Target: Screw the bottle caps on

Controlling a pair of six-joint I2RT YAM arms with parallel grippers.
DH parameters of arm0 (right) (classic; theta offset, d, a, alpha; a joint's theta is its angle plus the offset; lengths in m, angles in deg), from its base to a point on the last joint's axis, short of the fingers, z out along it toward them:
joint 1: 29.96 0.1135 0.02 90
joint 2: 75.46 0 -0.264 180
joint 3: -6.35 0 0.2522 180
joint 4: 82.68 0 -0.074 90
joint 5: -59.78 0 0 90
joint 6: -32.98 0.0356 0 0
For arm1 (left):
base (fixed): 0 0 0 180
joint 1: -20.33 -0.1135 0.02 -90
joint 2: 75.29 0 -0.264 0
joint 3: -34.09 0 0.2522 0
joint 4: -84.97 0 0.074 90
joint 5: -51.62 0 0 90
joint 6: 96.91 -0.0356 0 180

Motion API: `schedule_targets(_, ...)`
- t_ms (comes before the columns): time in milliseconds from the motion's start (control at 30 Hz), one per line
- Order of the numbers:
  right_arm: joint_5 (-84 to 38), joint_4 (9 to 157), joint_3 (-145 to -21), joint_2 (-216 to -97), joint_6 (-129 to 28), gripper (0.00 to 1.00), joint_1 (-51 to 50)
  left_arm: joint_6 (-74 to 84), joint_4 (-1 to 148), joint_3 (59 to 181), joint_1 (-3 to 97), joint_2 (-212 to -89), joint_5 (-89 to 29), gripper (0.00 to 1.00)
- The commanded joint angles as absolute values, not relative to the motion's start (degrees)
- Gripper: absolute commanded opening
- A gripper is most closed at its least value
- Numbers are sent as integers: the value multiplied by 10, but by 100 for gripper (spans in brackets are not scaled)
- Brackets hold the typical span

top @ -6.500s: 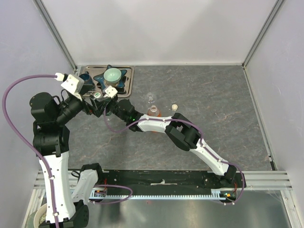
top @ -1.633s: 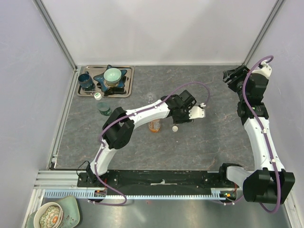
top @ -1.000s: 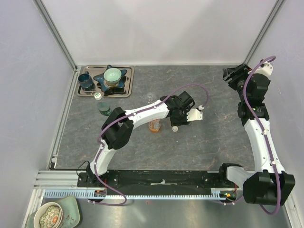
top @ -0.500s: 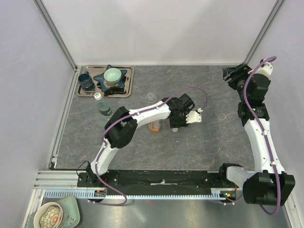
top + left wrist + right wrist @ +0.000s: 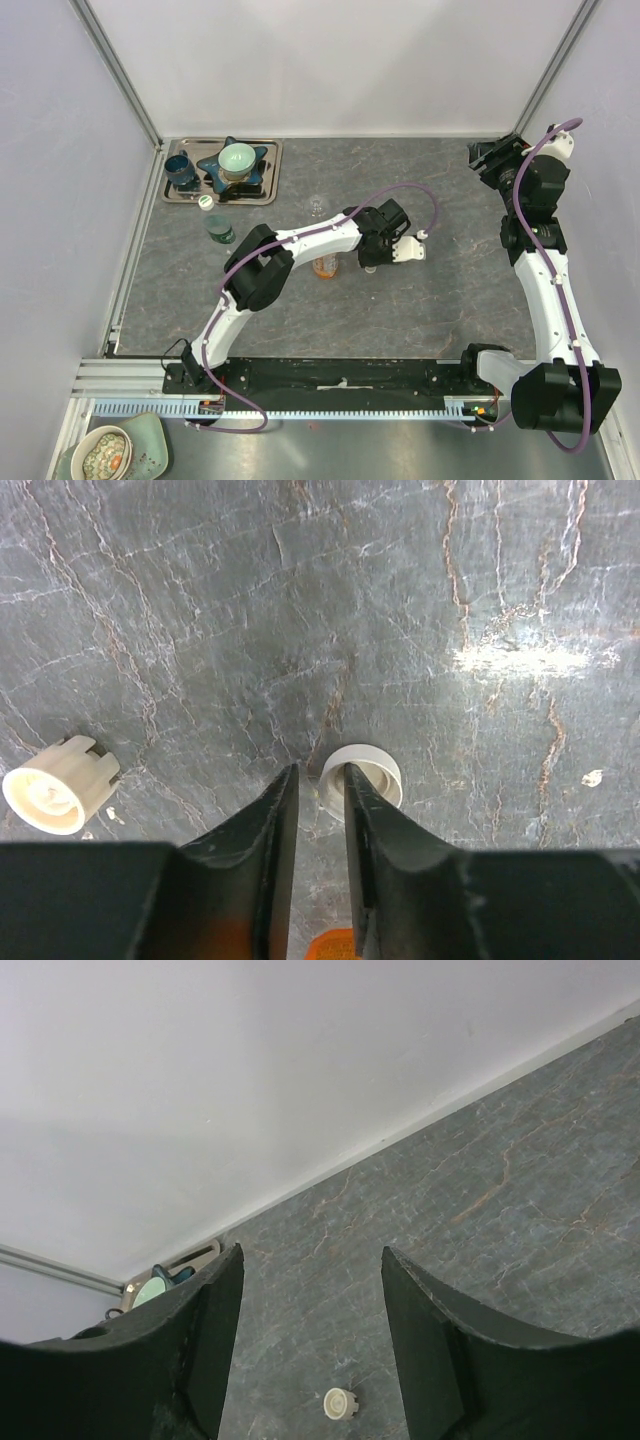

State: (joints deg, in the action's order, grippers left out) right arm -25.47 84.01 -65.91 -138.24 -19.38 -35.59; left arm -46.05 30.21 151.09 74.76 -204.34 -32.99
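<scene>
**Left fingers** [image 5: 268, 830]: they point straight down at the tabletop [image 5: 450, 600]. They are narrow, with a gap slimmer than the cap [image 5: 375, 770] below them.
- The cap lies flat on the tabletop. Its left edge shows in the gap, and the rest sits beyond the right-hand finger.
- Cannot tell whether the fingers pinch its wall or hang just above it.
- Judgement: the step in hand is picking up this cap. The offset suggests a grip on the rim rather than across the full width, which could tip or flick the cap.

**Orange bottle** [image 5: 323, 265]: it stands upright just beside the left fingers. Judgement: with the cap this near, the carry to the neck is short.

**Cream notched piece** [image 5: 60, 785]: it lies on its side, left of the fingers and apart from them. It is probably another cap, but I am not sure.

**Other bottles:** the small clear bottle [image 5: 317, 207] stands beyond the orange one. The greenish bottle [image 5: 220, 230] is well to the left, near the tray [image 5: 272, 172], with a pale cap [image 5: 205, 201] on its top.

**Right fingers** [image 5: 205, 1340]: they are wide apart with nothing between them. They are held high at the far right corner, well apart from the bottles. Judgement: this arm is parked to leave the left arm room. It will likely be wanted to steady a bottle when a cap is turned.
</scene>
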Motion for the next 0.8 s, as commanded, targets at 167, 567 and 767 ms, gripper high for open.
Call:
schedule_targets(167, -237, 871, -666, -1376, -181, 64, -357, -459, 300, 1534, 746, -2044, -302, 2)
schedule_targets(567, -217, 901, -674, -1347, -189, 66, -357, -357, 270, 1603, 754, -1903, -277, 2)
schedule_targets(767, -173, 938, -677, -1327, -180, 69, -357, -290, 268, 1642, 739, -1742, -253, 2)
